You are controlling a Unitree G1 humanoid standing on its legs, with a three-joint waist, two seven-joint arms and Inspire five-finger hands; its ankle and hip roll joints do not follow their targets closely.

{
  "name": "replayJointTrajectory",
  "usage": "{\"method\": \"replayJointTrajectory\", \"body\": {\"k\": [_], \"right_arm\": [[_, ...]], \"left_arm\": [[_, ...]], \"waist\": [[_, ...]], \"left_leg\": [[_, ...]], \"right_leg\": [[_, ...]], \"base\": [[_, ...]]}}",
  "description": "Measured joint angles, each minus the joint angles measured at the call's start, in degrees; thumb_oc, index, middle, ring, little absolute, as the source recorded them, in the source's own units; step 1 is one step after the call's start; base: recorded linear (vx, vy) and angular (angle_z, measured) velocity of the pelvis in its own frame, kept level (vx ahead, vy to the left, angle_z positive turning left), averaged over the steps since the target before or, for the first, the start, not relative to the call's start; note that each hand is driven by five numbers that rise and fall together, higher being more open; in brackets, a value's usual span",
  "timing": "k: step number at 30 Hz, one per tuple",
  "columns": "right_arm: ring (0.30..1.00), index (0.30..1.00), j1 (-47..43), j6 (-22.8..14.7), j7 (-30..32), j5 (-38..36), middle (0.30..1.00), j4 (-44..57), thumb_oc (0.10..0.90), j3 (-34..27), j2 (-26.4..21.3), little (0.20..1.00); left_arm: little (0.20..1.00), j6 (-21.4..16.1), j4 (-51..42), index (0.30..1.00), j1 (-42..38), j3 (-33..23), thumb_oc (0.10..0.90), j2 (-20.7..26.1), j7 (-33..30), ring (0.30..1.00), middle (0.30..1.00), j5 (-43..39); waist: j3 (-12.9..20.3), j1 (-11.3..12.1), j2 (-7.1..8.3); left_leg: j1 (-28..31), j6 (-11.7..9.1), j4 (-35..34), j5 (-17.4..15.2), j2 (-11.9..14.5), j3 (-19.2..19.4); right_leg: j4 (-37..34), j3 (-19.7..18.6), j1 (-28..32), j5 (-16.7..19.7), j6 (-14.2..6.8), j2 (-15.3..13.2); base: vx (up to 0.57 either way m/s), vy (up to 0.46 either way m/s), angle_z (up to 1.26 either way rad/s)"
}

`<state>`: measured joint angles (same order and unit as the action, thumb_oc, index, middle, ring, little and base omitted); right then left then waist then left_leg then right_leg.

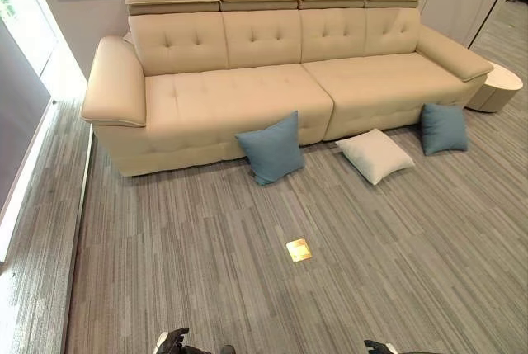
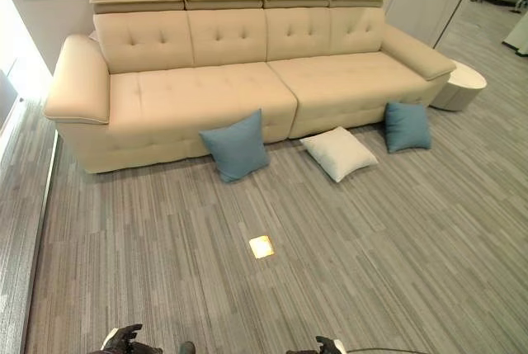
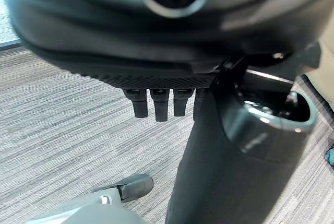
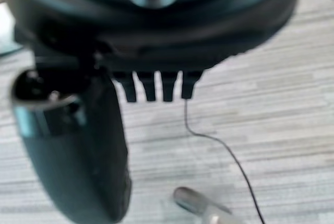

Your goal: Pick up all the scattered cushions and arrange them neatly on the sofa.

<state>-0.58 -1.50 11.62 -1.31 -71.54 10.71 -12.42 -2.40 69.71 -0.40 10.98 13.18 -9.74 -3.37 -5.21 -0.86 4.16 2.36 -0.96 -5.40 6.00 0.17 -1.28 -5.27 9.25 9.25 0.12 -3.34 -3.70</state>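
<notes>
three cushions on floor against bare sofa.

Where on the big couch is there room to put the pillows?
Both seats of the long beige leather sofa are bare from armrest to armrest. It is mostly clear on the grey carpet at its front; only a large blue cushion, a white cushion and a smaller blue cushion lie there.

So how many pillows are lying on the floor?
3. A big blue pillow leans on the sofa front near the middle, a white pillow lies flat to its right, and a small blue pillow leans further right. More could be hidden behind the sofa.
</notes>
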Motion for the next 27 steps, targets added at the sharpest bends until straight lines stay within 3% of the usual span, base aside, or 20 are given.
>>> {"method": "replayJointTrajectory", "body": {"k": [8, 14, 20, 23, 25, 27], "right_arm": [[0.900, 0.900, 0.1, 0.0, 0.0, 0.0, 0.900, 0.0, 0.800, 0.0, 0.0, 0.900], [0.900, 0.900, 0.2, -0.1, 0.7, 0.0, 0.900, 0.0, 0.800, 0.0, 0.0, 0.900], [0.900, 0.900, -0.7, -0.2, 1.2, -0.3, 0.900, -0.3, 0.800, 0.0, -0.1, 0.900], [0.900, 0.900, -1.9, -0.4, 1.3, -1.5, 0.900, -0.2, 0.800, -0.1, -0.4, 0.900], [0.900, 0.900, -2.3, -0.5, 1.8, -1.9, 0.900, -0.2, 0.800, -0.5, -0.8, 0.900], [0.900, 0.900, -1.3, -0.4, 2.3, -2.1, 0.900, -0.2, 0.800, -0.5, -1.1, 0.900]], "left_arm": [[0.900, 0.1, 0.0, 0.900, 0.0, 0.2, 0.800, -0.1, 0.0, 0.900, 0.900, 0.0], [0.900, 0.1, 0.0, 0.900, -0.1, 2.0, 0.800, -0.5, -0.1, 0.900, 0.900, 0.0], [0.900, 0.1, 0.0, 0.900, -2.6, 2.5, 0.800, -1.7, -0.1, 0.900, 0.900, -0.1], [0.900, 0.0, 0.1, 0.900, -4.4, 2.4, 0.800, -1.6, -0.1, 0.900, 0.900, -0.9], [0.900, 0.0, 0.0, 0.900, -5.1, 2.3, 0.800, -1.6, -0.1, 0.900, 0.900, -1.2], [0.900, 0.0, 0.1, 0.900, -5.3, 2.3, 0.800, -1.7, 0.0, 0.900, 0.900, -1.2]], "waist": [[-0.1, -0.1, -0.36], [-0.8, -1.4, -2.26], [-3.2, -1.3, -4.09], [-4.9, -1.3, -3.10], [-5.3, -1.3, -2.68], [-5.4, -1.4, -2.48]], "left_leg": [[0.1, -0.4, 0.0, -0.2, 0.1, -0.2], [-0.7, -0.5, 0.3, 0.3, 0.1, -1.3], [-4.4, -2.4, 4.7, 1.1, 0.7, -0.9], [-7.8, -5.8, 8.9, 3.4, 0.6, 2.0], [-10.5, -3.8, 12.8, 1.5, 0.9, 6.6], [-10.7, -2.7, 11.1, 0.7, 1.9, 10.4]], "right_leg": [[0.0, 0.2, 0.2, -0.1, -0.1, 0.1], [0.0, 1.1, -0.1, -0.2, 0.0, 0.5], [0.2, 1.7, -1.1, -0.9, 1.1, 1.5], [0.4, 3.0, -1.8, -0.6, 3.4, 0.7], [-0.4, 3.9, -1.3, 0.0, 4.5, 0.3], [-0.4, 4.7, -0.7, -1.1, 4.1, 0.2]], "base": [[0.01, -0.071, 0.02], [-0.02, -0.099, 0.09], [-0.01, -0.105, 0.15], [0.09, -0.020, 0.14], [0.16, 0.021, 0.19], [0.16, 0.037, 0.26]]}}
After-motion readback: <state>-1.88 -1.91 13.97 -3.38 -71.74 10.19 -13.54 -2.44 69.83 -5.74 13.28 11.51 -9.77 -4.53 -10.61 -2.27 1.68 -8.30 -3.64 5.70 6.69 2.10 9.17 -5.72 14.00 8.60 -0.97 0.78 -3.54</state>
